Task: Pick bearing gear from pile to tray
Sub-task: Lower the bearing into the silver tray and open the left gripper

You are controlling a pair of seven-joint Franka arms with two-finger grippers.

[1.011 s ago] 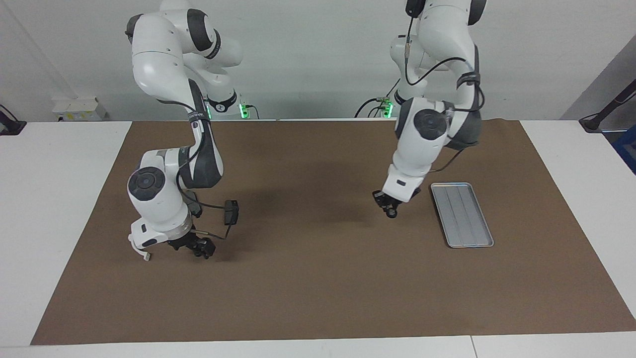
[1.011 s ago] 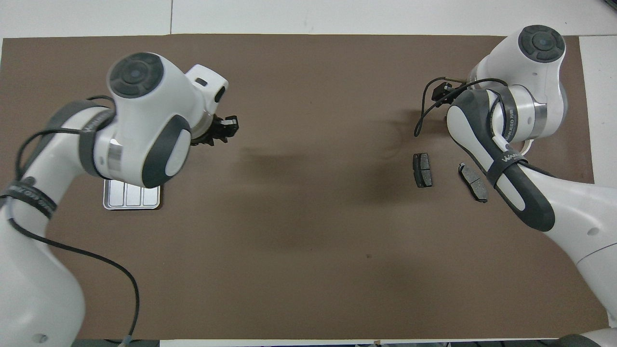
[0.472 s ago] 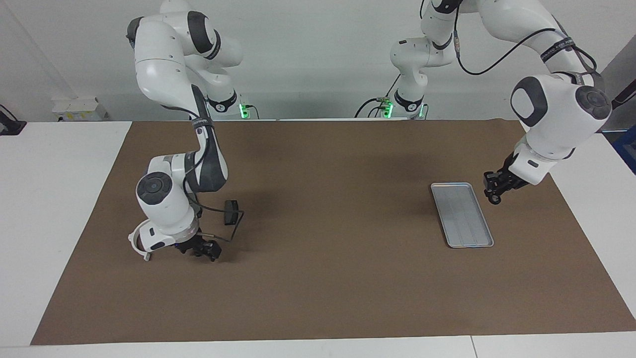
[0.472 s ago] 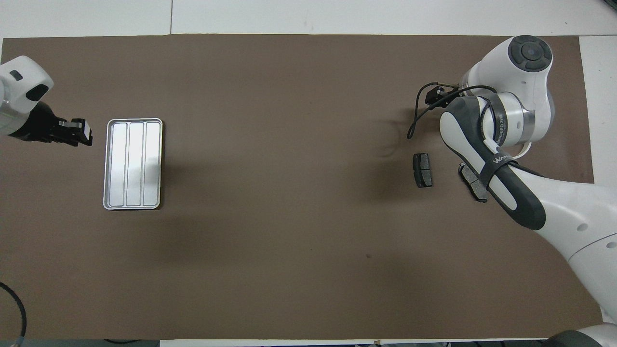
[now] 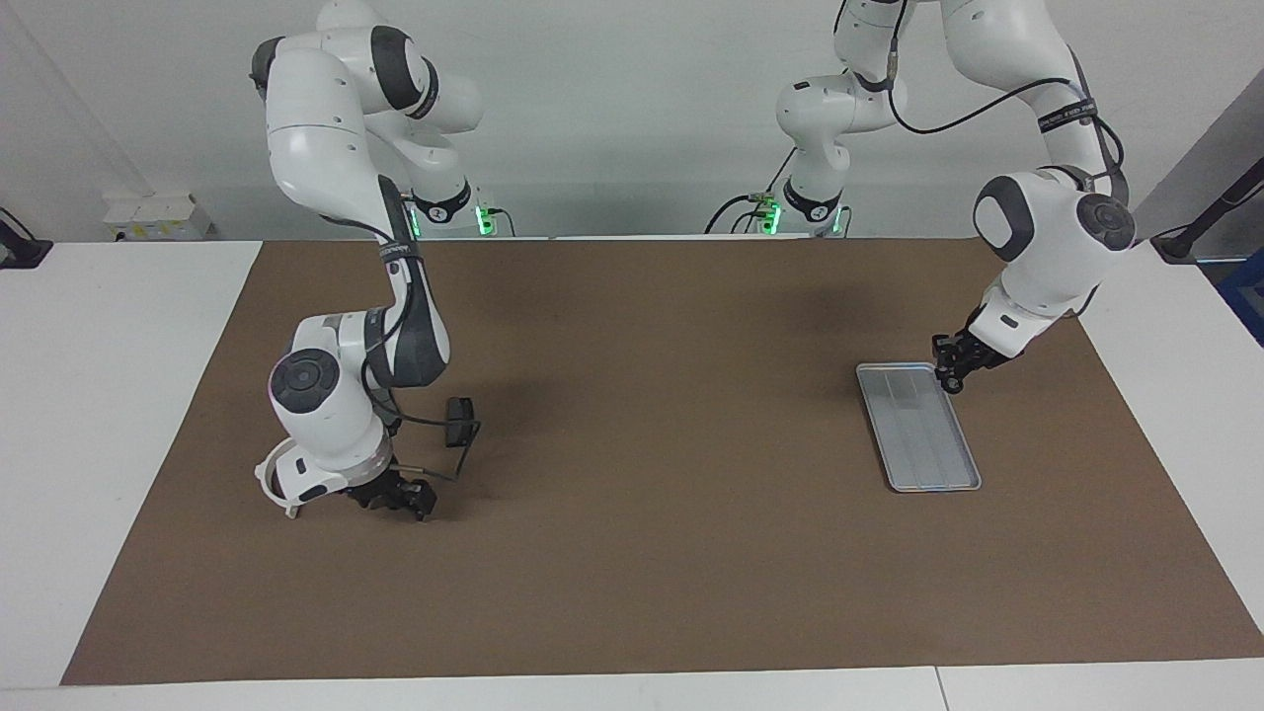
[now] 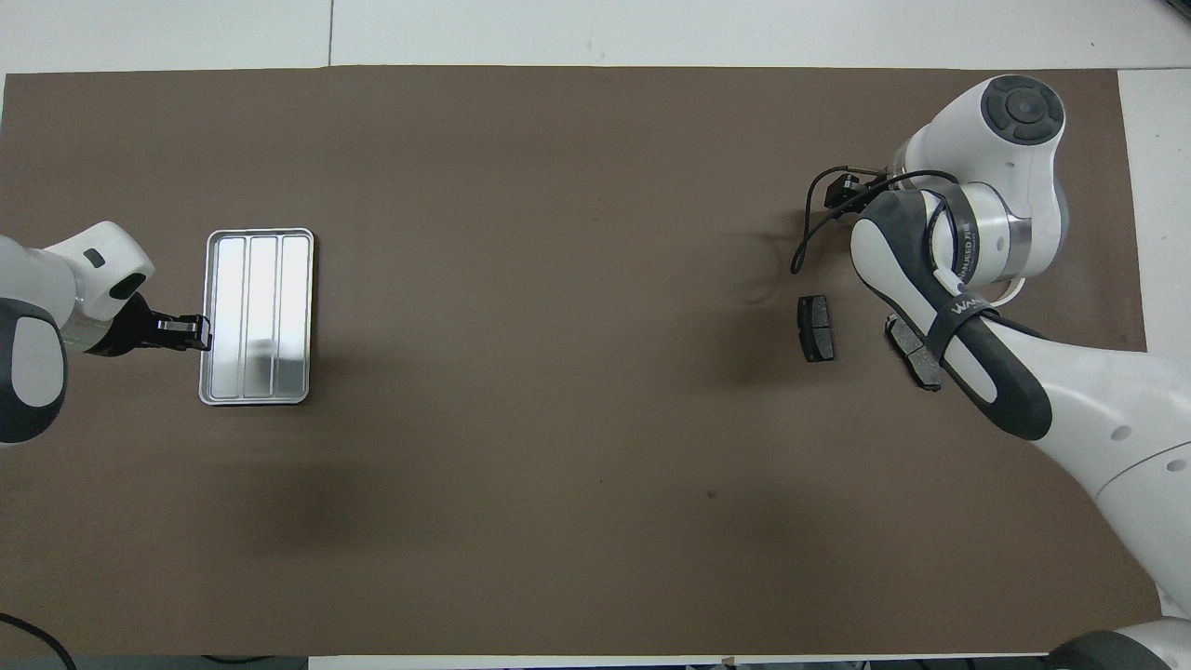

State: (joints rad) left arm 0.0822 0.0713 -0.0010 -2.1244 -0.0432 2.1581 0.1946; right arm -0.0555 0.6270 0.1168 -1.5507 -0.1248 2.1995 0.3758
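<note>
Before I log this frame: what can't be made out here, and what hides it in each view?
- Whether the left gripper, shut over the tray rim, holds a part: too small in either view.
- The right gripper: overhead, its own arm covers it.
- One dark plate: partly under the right arm overhead; the other plate shows whole. Facing, the arm partly hides one.
- White bracket: mostly hidden by the right arm's wrist.
- A bearing gear: none identifiable.
</note>
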